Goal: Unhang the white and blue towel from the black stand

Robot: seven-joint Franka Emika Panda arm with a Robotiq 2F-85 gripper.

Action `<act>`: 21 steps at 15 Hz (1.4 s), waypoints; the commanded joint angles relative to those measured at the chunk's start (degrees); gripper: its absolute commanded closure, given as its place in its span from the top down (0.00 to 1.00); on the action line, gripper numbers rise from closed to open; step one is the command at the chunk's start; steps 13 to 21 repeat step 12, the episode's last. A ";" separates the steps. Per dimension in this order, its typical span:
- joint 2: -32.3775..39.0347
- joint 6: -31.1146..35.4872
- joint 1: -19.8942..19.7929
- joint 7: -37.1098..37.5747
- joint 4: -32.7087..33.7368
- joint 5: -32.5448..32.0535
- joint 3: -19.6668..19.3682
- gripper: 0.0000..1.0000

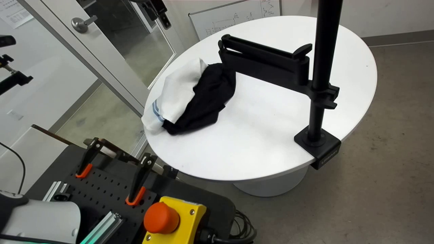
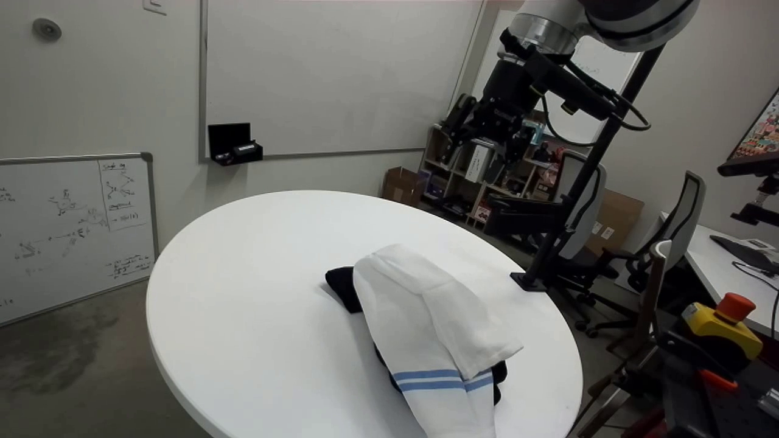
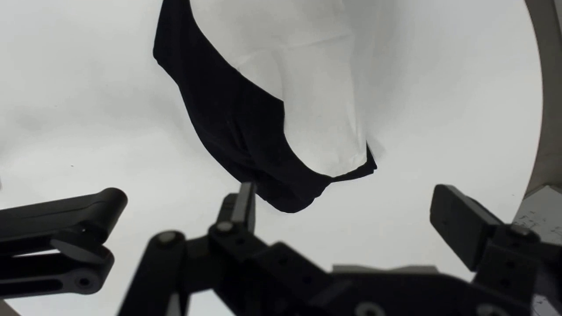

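The white towel with blue stripes lies crumpled on the round table and shows in both exterior views (image 1: pixel 179 91) (image 2: pixel 420 310). In the wrist view the towel (image 3: pixel 311 83) shows only its white part. A black cloth (image 1: pixel 210 98) lies under and beside it. The black stand (image 1: pixel 264 62) is clamped to the table edge, and no towel hangs on its arm. The stand's arm also shows in the wrist view (image 3: pixel 57 245). My gripper (image 3: pixel 344 188) is open and empty. In an exterior view the gripper (image 2: pixel 475 163) is high above the table, apart from the towel.
The round white table (image 1: pixel 257 145) bears the cloths and the stand's clamp. A yellow box with a red button (image 1: pixel 176 220) and black clamps (image 1: pixel 139 179) sit on the robot's dark base. A door (image 1: pixel 112 61) and a whiteboard (image 2: pixel 73 231) stand beyond the table.
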 commanded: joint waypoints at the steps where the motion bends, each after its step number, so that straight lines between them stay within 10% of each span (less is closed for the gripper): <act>1: -3.76 -4.13 -0.84 -1.86 -0.08 2.60 -0.19 1.00; 8: -12.15 -22.16 -2.58 -5.54 0.59 5.72 -0.82 1.00; 21: -11.90 -20.99 -2.61 -3.98 0.52 4.54 -0.62 1.00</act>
